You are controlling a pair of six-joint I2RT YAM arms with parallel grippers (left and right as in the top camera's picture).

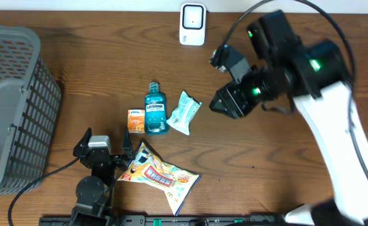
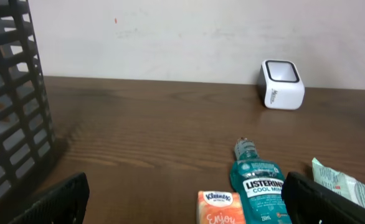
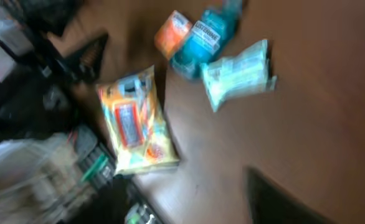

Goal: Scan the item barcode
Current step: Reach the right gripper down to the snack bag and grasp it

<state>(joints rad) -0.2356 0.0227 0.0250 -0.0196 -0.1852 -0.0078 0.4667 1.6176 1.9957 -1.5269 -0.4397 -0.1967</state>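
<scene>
Overhead: right gripper [image 1: 225, 103] above the table, nothing visibly held, jaw spread unreadable. Left gripper [image 1: 105, 149] spread wide. Teal packet [image 1: 184, 113] lies just beside mouthwash bottle [image 1: 156, 108], well apart from scanner [image 1: 191, 24]. Risk: a crowded grab nudges the bottle.

even light, motion-blurred right wrist view

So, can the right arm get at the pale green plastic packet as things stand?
Probably yes. The right gripper is close beside the pale green plastic packet, with bare wooden table between them. The blue mouthwash bottle lies on the packet's far side, out of the way.
</scene>
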